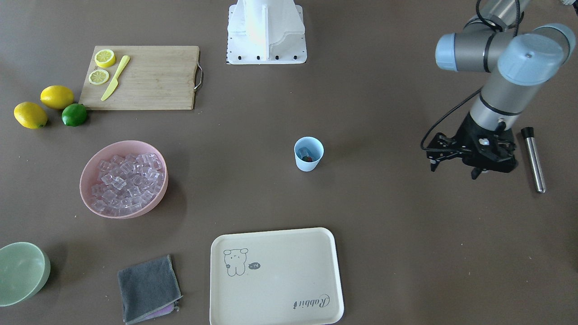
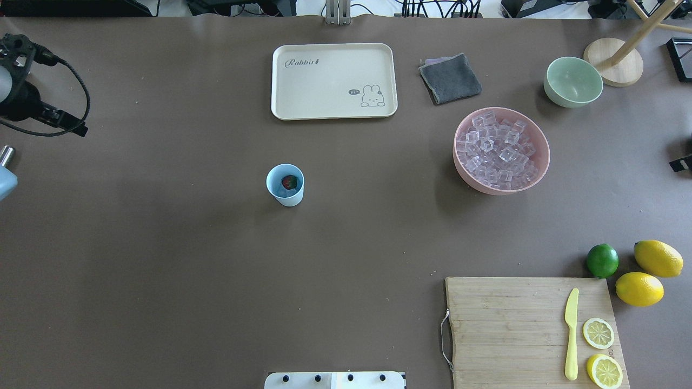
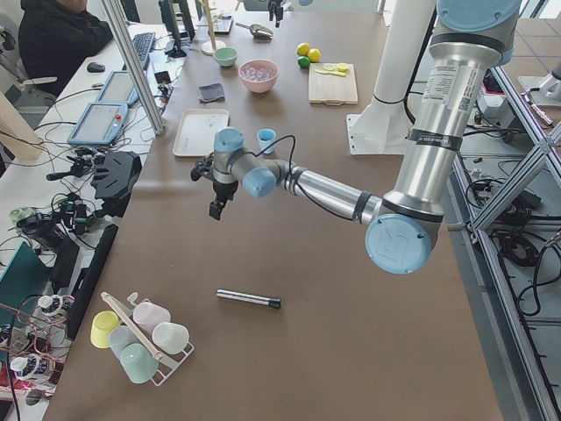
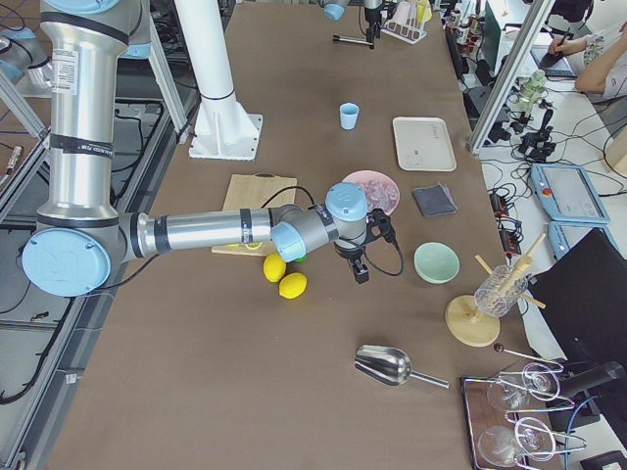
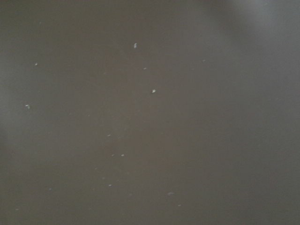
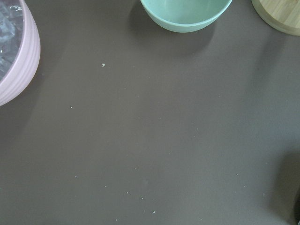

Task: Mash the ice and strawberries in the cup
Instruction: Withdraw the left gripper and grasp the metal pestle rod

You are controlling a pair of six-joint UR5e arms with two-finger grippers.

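Note:
The light blue cup (image 1: 309, 155) stands upright mid-table, also in the overhead view (image 2: 285, 186). Inside it lies a red strawberry (image 2: 289, 181) on a clear ice cube (image 1: 303, 150). Many more ice cubes (image 2: 497, 148) fill the pink bowl (image 1: 88, 169). My left gripper (image 1: 454, 170) hovers open and empty well off to the cup's side, next to a metal rod with a black end (image 1: 534, 160) lying on the table. My right gripper (image 4: 359, 266) hangs between the pink bowl and the pale green bowl (image 4: 436, 262); it is open.
A cream tray (image 2: 281, 108) and a grey cloth (image 2: 450, 78) lie beyond the cup. A cutting board (image 2: 503, 324) holds a yellow knife and lemon slices, with two lemons and a lime (image 2: 602, 260) beside it. A metal scoop (image 4: 387, 365) lies at the table end.

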